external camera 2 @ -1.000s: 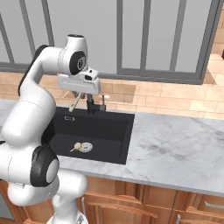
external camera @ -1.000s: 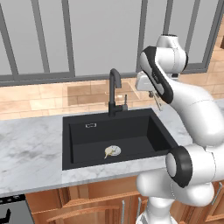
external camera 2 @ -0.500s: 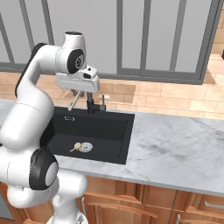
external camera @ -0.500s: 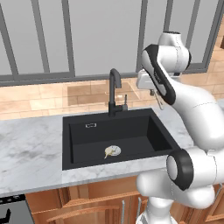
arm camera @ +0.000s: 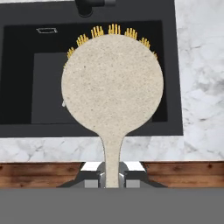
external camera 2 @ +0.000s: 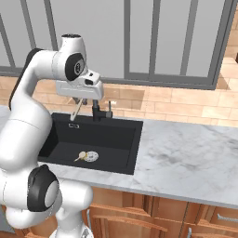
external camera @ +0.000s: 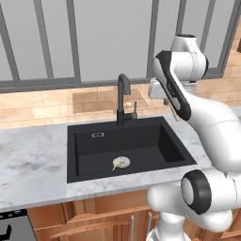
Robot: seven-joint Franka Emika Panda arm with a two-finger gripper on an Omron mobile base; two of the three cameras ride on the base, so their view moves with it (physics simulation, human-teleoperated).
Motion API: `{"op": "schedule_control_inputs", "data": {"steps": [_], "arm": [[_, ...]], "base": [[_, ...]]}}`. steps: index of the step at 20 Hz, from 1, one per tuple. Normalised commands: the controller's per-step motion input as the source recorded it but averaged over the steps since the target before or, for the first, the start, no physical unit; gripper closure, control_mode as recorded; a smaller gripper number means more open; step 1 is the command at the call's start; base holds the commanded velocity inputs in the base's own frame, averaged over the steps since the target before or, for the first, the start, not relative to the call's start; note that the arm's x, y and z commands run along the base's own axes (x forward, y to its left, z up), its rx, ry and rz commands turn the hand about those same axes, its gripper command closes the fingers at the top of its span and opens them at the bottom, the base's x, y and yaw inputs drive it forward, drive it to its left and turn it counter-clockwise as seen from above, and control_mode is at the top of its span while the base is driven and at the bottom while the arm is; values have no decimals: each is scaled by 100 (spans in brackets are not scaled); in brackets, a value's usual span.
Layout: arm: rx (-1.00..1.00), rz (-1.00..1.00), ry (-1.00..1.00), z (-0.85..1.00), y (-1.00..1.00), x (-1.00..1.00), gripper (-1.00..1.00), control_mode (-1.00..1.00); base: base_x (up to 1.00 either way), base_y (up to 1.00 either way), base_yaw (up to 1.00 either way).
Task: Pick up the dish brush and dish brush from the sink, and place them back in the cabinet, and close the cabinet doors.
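My gripper (arm camera: 111, 177) is shut on the thin handle of a tan dish brush (arm camera: 113, 83). Its round flat head, fringed with yellow bristles, hangs above the black sink (arm camera: 26, 87). From the base, the gripper (external camera 2: 82, 99) (external camera: 167, 100) hovers well above the sink's back right corner, beside the faucet, and the dish brush (external camera 2: 76, 111) (external camera: 174, 113) dangles from it as a slim stick. A second dish brush (external camera: 121, 163) (external camera 2: 88, 156), with a round tan head, lies on the floor of the sink (external camera: 89, 148) (external camera 2: 118, 135). Cabinet doors are in view below the counter.
A tall black curved faucet (external camera: 124, 99) (external camera 2: 96, 110) stands at the sink's back edge, close to my hand. Grey marble counter (external camera 2: 186, 158) (external camera: 33, 164) runs on both sides. Grey-framed panes fill the wall above. Wooden drawer fronts (external camera 2: 139, 214) lie below the counter.
The arm has lifted slightly and shifted a little, carrying the held brush with it. The brush in the sink has not moved.
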Motion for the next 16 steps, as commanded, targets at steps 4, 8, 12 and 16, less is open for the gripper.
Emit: {"op": "schedule_control_inputs", "data": {"steps": [4, 8, 12, 16], "arm": [[-3, 1, -4, 0, 0, -23, 100, -100], [-1, 1, -5, 5, 0, -23, 100, -100], [0, 1, -2, 12, 0, -19, 100, -100], [0, 0, -4, 13, 0, -28, 100, -100]], "base": [[0, 0, 0], [0, 0, 0], [0, 0, 0], [0, 0, 0]]}}
